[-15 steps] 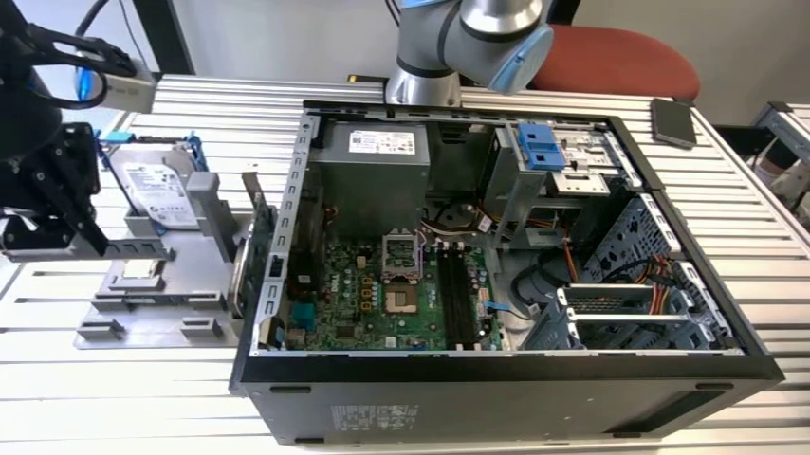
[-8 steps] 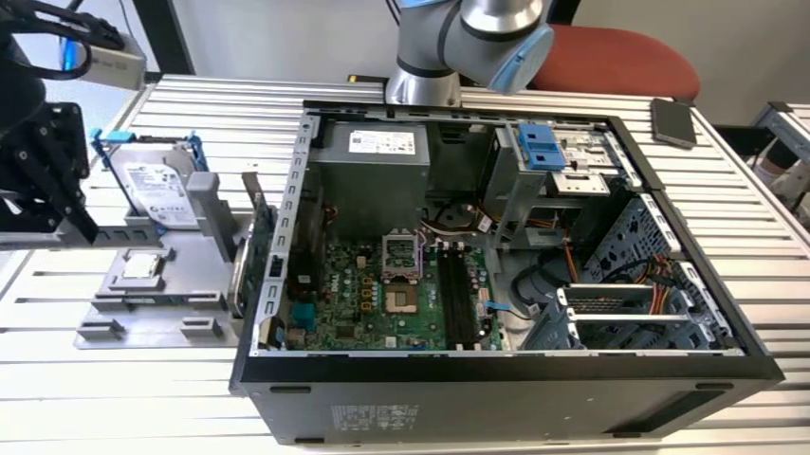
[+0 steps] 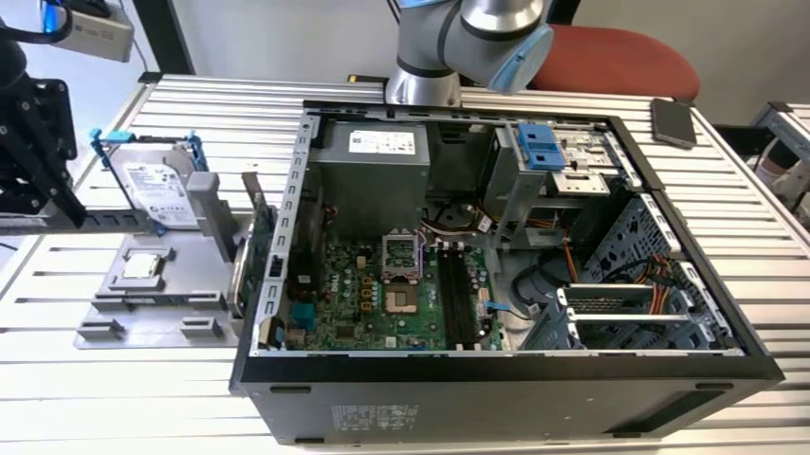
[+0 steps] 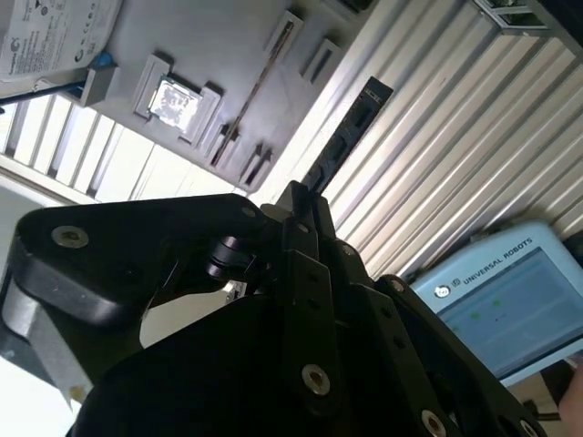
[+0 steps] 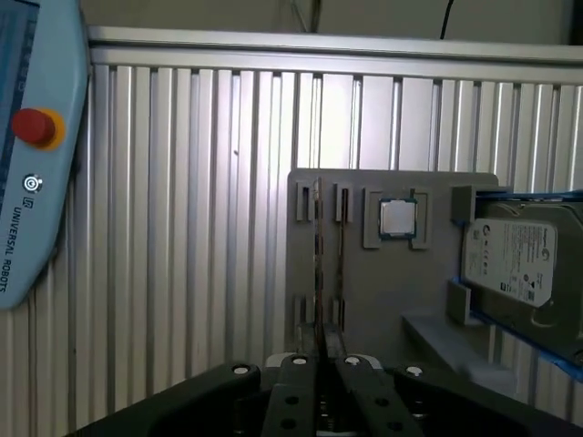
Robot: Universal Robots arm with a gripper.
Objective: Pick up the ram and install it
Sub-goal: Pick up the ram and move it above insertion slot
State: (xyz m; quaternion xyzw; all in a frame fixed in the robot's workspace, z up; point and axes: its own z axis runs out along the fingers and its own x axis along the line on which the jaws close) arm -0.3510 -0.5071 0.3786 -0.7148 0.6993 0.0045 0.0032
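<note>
My gripper [image 4: 301,196] is shut on the ram [image 4: 346,137], a thin dark stick that juts out beyond the fingertips. In the first wrist view the ram [image 5: 318,264] shows edge-on, rising from the gripper [image 5: 321,360] in front of the grey parts holder [image 5: 392,291]. In the exterior view the gripper [image 3: 28,142] hangs at the far left with the ram [image 3: 66,180] level across its fingertips, above and left of the holder [image 3: 190,246]. The open computer case [image 3: 506,365] lies to the exterior view's right, and the motherboard's black memory slots [image 3: 458,294] are in it.
The holder carries a silver hard drive in a blue frame [image 3: 158,190], a square processor chip [image 3: 142,265] and an upright green expansion card [image 3: 260,246]. A teach pendant [image 5: 27,137] lies on the ribbed table. A phone [image 3: 673,121] rests behind the case.
</note>
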